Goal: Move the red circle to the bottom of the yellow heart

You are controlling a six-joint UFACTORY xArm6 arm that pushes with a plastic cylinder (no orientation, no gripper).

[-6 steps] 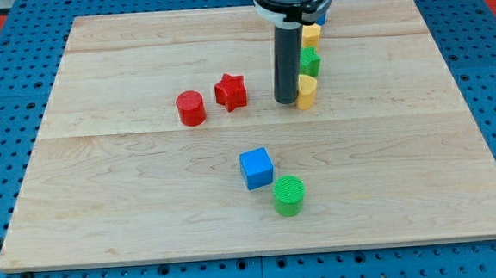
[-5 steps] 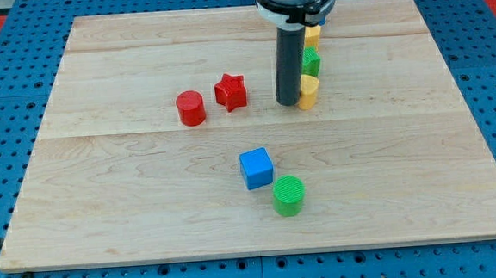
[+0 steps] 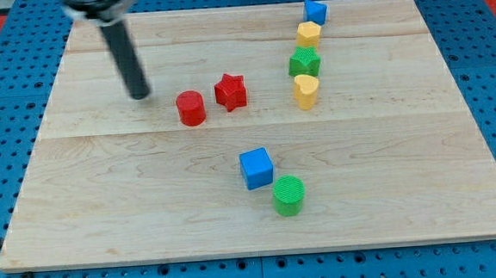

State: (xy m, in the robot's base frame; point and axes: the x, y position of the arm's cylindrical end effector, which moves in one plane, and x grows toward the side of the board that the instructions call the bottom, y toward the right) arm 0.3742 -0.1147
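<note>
The red circle (image 3: 191, 108) stands left of the board's middle, with a red star (image 3: 230, 92) just to its right. The yellow heart (image 3: 305, 91) stands right of centre, the lowest in a column of blocks. My tip (image 3: 140, 95) rests on the board up and to the left of the red circle, a short gap away from it. The rod leans up toward the view's top left.
Above the yellow heart are a green star (image 3: 305, 63), a yellow block (image 3: 309, 34) and a blue block (image 3: 314, 12). A blue cube (image 3: 256, 168) and a green circle (image 3: 288, 195) sit below centre. The wooden board (image 3: 80, 218) lies on a blue pegboard.
My tip has moved far left, from just left of the yellow heart to the upper left of the red circle. No block has moved.
</note>
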